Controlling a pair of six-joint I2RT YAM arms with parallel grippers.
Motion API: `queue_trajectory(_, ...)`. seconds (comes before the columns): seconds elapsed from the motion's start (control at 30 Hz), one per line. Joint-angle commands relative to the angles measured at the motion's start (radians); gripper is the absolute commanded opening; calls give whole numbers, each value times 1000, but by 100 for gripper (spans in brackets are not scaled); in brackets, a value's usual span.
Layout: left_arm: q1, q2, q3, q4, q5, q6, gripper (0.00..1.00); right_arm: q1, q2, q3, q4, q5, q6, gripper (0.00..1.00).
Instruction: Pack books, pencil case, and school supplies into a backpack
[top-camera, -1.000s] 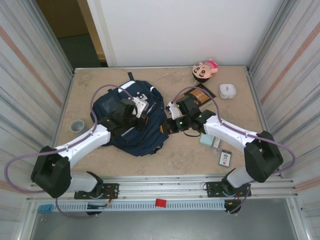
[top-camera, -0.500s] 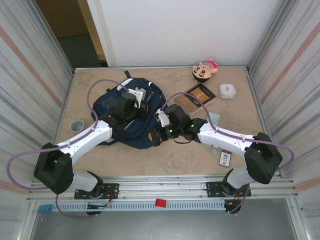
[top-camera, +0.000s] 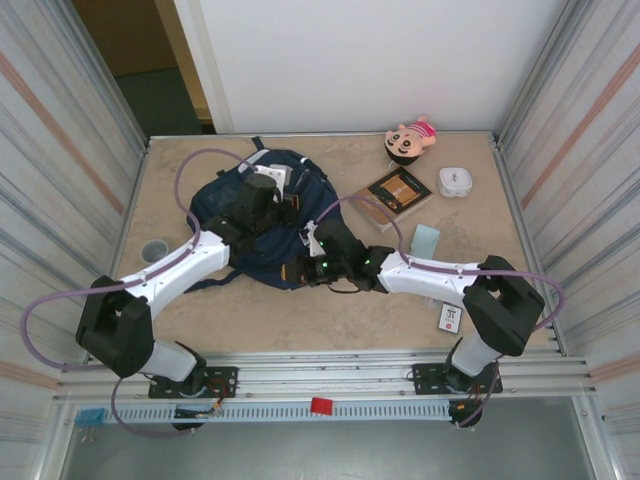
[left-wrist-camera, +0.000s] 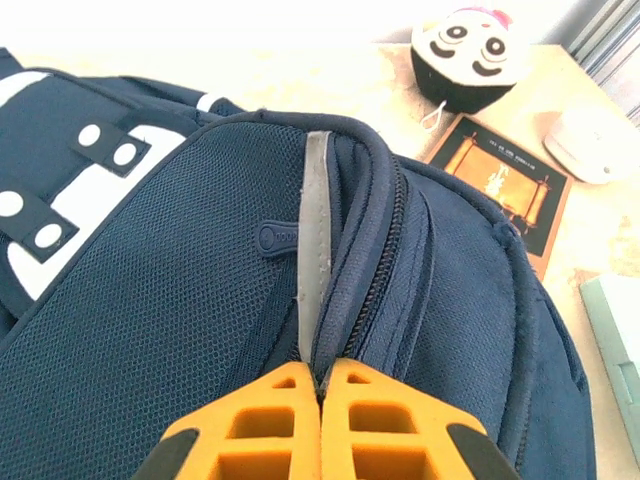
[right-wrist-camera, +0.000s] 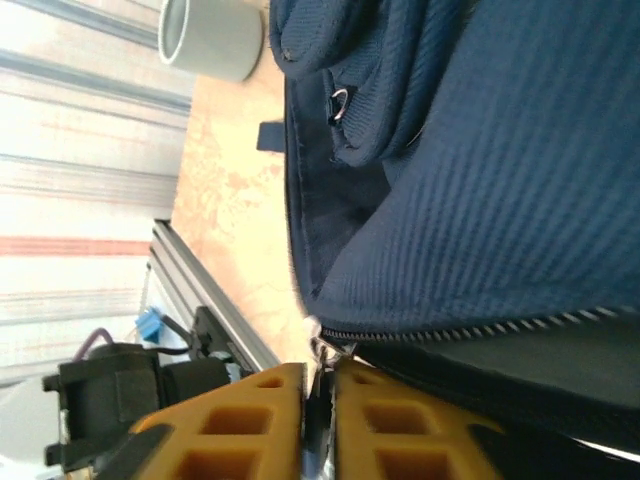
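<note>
Large navy blue fabric backpack (top-camera: 268, 265) on the beige table (top-camera: 350, 310).
Pinched at its pale stripe (left-wrist-camera: 315, 230) by the left gripper's (left-wrist-camera: 320, 372) pressed-together fingers; nipped at the metal zip pull (right-wrist-camera: 322, 350) by the right gripper's (right-wrist-camera: 318, 372) nearly closed fingers.

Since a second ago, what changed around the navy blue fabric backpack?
The right gripper swung left along the backpack, uncovering the dark brown paperback. The left gripper, shut on that backpack, dragged it farther away. Pink plush doll and white box stayed.
</note>
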Motion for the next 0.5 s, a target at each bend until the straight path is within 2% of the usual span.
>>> queue_trajectory(0.0, 8, -35, 74, 174, 49, 37, 0, -3, -56, -13, 13, -4, 18, 36)
queue_trajectory(0.1, 40, -67, 38, 182, 131, 74, 0, -56, -147, -70, -4, 17, 7, 52)
queue_trajectory(0.17, 68, -86, 26, 173, 214, 118, 0, -99, -207, -111, -21, 22, -1, 59)
queue_trajectory(0.37, 157, -113, 29, 130, 547, 244, 0, -242, -325, -183, -59, -16, -23, 68)
queue_trajectory(0.47, 176, -117, 44, 85, 619, 287, 0, -293, -327, -166, -57, -49, -43, 71)
